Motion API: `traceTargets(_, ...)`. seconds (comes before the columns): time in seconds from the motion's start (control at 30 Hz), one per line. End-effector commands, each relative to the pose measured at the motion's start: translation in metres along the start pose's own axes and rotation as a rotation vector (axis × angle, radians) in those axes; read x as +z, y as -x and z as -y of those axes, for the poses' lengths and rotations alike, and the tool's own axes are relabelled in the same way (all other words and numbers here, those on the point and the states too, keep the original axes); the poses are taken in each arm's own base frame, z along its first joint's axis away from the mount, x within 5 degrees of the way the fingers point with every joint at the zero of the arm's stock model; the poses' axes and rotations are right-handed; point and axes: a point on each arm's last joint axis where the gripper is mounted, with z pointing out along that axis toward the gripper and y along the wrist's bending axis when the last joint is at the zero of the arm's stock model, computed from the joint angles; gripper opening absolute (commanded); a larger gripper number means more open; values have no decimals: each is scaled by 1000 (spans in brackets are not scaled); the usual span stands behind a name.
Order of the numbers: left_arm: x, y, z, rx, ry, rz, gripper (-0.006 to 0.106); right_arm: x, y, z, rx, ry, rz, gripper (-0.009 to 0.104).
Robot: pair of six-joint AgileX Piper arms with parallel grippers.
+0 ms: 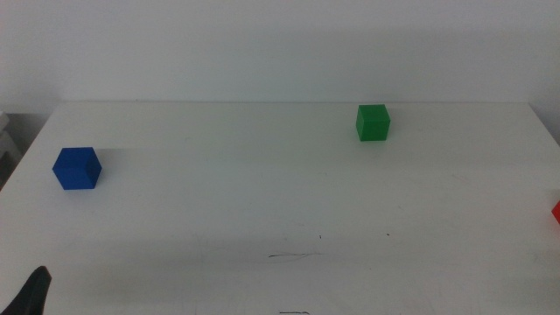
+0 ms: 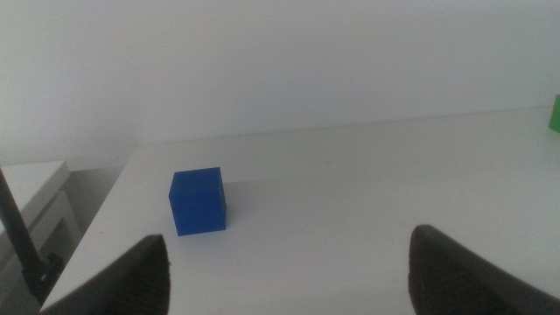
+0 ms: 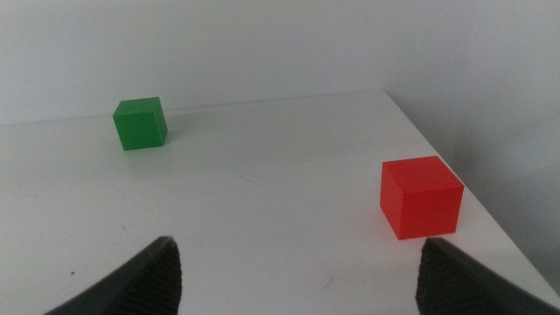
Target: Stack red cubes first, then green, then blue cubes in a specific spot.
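The blue cube (image 1: 77,168) sits on the white table at the far left. The green cube (image 1: 373,122) sits at the back, right of centre. Only a sliver of the red cube (image 1: 556,211) shows at the right edge of the middle view. My left gripper (image 2: 293,280) is open and empty, well up over the table, with the blue cube (image 2: 198,202) a short way ahead of its jaws. Its dark tip shows at the bottom left of the middle view (image 1: 35,293). My right gripper (image 3: 297,284) is open and empty. The red cube (image 3: 420,197) lies ahead of it and the green cube (image 3: 140,123) farther off.
The white table (image 1: 280,201) ends at a pale wall at the back. The red cube stands close to the table's right edge (image 3: 490,219). A low white piece of furniture (image 2: 35,188) stands beyond the table's left edge.
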Motion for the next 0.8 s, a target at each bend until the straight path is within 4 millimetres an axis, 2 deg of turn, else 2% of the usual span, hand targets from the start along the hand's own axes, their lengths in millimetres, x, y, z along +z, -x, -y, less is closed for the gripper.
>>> traceTargets(0.0,-2,9,1,-11,-8,106,94,-4,19,-2,-23,16,97,93)
traceTargets(0.13,-2,9,1,-11,-8,106,94,-9,43,-3,-20,-8,50,93)
traceTargets(0.3,-2,9,1,-11,-8,106,94,-14,97,-5,-15,-37,-12,93)
traceTargets(0.43,-2,9,1,-11,-8,106,94,-7,136,-8,-11,-62,-97,93)
traceTargets(0.6,-2,9,1,-11,-8,106,94,9,181,-11,4,-97,-248,93)
traceTargets(0.67,-2,9,1,-11,-8,106,94,27,200,-13,10,-113,-347,93)
traceTargets(0.77,-2,9,1,-11,-8,106,94,46,211,-13,0,-147,-492,93)
